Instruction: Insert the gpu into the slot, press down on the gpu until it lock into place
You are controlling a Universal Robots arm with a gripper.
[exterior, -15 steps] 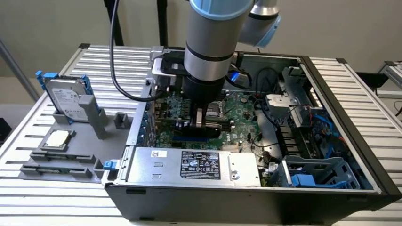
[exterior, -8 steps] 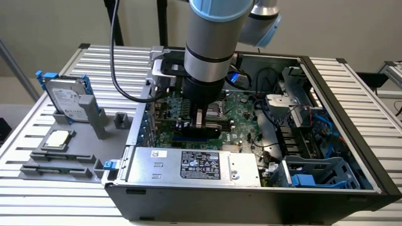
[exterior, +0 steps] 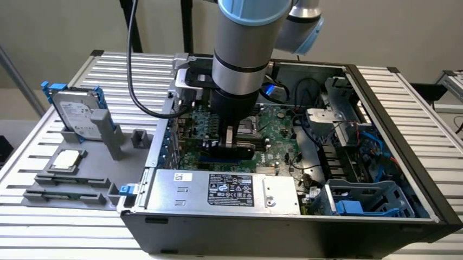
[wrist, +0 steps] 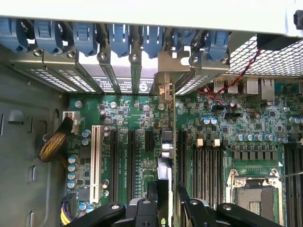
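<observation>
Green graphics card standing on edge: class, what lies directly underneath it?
Under the green graphics card with silver end bracket lies the green motherboard, with black slots alongside. The card covers its slot in the wrist view, so seating cannot be seen.

bright even light, soft shadows, slight glare

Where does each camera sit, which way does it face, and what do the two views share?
Exterior view: off the arm and raised, looking down into the open computer case; the arm reaches down into it.
Wrist view: on the wrist, facing down onto the motherboard; the gripper shows, closed on the gpu, which stands edge-on.
Shared: the motherboard, the gripper and the gpu.
</observation>
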